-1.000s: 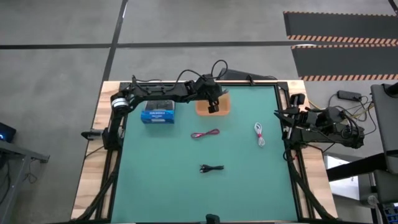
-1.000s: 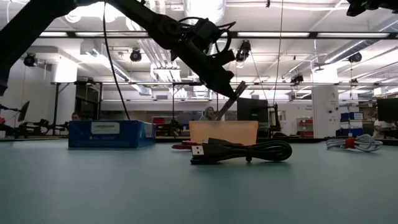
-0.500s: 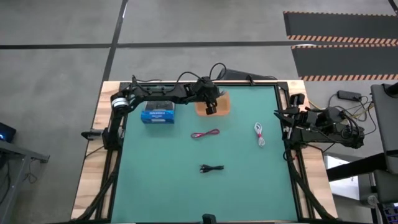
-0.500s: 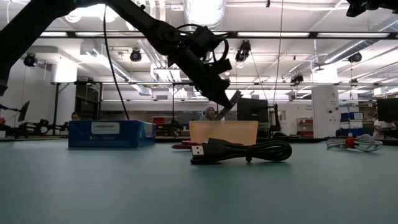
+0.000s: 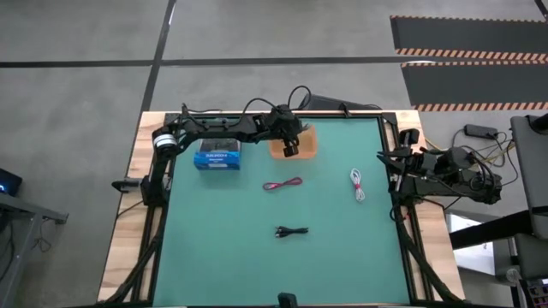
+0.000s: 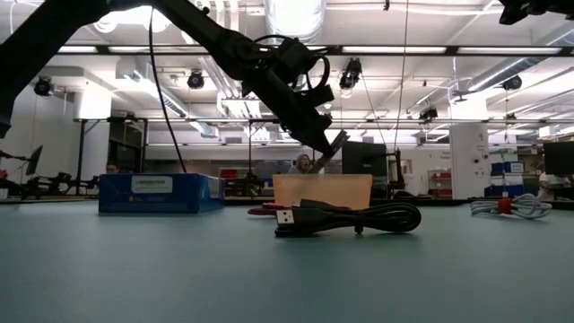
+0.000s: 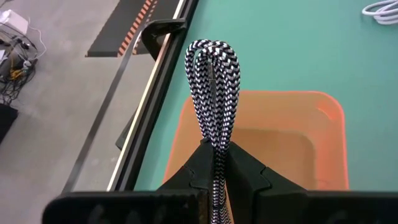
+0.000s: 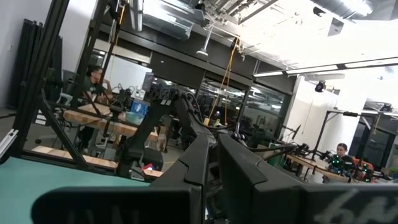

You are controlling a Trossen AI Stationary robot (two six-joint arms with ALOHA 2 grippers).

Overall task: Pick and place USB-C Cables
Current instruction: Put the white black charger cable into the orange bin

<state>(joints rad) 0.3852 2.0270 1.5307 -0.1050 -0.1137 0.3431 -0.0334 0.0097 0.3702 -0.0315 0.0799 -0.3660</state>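
Note:
My left gripper (image 5: 291,148) hovers over the orange tray (image 5: 307,147) at the table's far middle and is shut on the grey, black-and-white braided USB-C cable (image 7: 213,68). In the low view the gripper (image 6: 325,144) holds the cable (image 6: 334,147) just above the tray (image 6: 323,191). The red-pink cable (image 5: 282,184), the white cable (image 5: 357,184) and the black cable (image 5: 291,231) lie flat on the green mat. My right gripper (image 8: 211,165) is parked shut and empty at the table's right edge. My left gripper pinches the folded grey cable bundle (image 7: 217,149) between its two fingers. The cable runs along the fingers, and its looped end (image 7: 211,53) sticks out past the fingertips. The fingers slant down from above the tray. The cable is lifted clear over the tray.
A blue box (image 5: 217,156) stands on the mat left of the tray. The black cable (image 6: 350,218) lies near the table's near middle. The right arm (image 5: 437,171) rests beyond the mat's right edge. Open mat lies between the cables.
My left gripper has shifted slightly toward the table's left over the tray and tipped a little, still shut on the grey cable, which stays lifted above the tray.

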